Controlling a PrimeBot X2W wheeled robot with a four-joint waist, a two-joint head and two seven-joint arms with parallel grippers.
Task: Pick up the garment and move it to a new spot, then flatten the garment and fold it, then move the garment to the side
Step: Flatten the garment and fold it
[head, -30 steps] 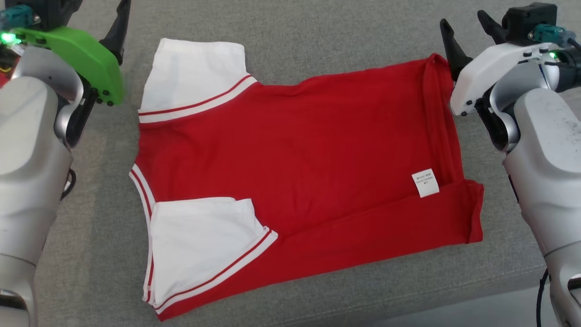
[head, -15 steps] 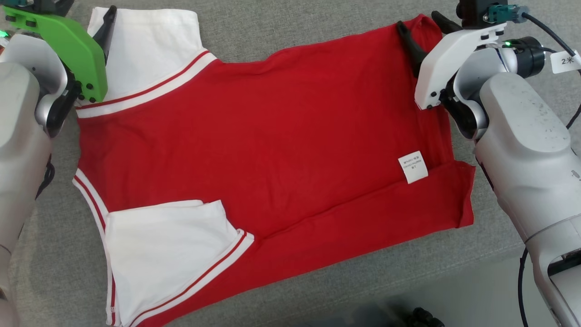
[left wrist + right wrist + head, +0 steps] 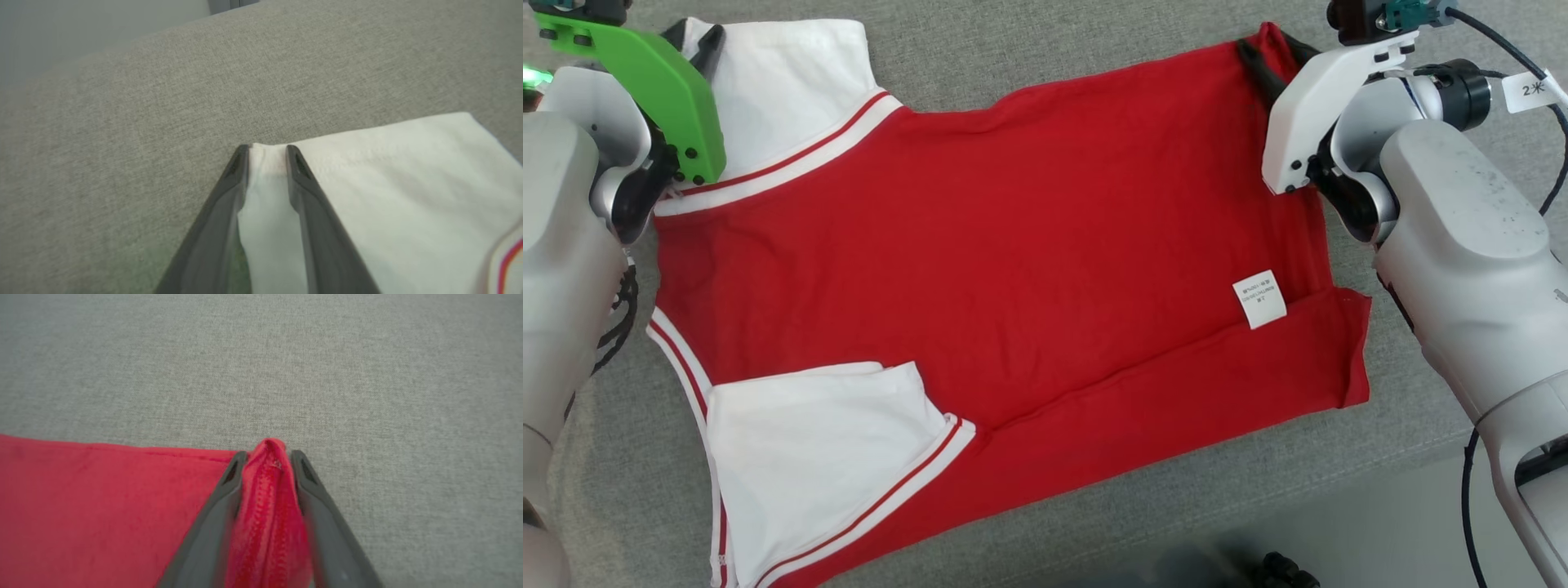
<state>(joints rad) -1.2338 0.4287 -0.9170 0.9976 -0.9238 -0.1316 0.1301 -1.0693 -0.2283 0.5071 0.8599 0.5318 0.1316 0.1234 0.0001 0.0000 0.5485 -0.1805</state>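
The garment (image 3: 1013,245) is a red shirt with white sleeves, lying flat and partly folded on the grey cushion (image 3: 1054,49). My left gripper (image 3: 694,37) is at the far left corner. In the left wrist view, the left gripper (image 3: 266,149) is shut on a bunched edge of the white sleeve (image 3: 388,183). My right gripper (image 3: 1270,45) is at the far right corner. In the right wrist view, the right gripper (image 3: 268,454) is shut on the puckered red hem (image 3: 267,490).
A white label (image 3: 1259,299) shows near the garment's right side. The cushion's front edge (image 3: 1339,482) runs across the lower right, with pale floor (image 3: 1405,539) beyond and a dark object (image 3: 1282,572) at the bottom edge.
The head camera shifted. Both grippers moved from beside the garment onto its far corners, and their jaws have closed on the cloth.
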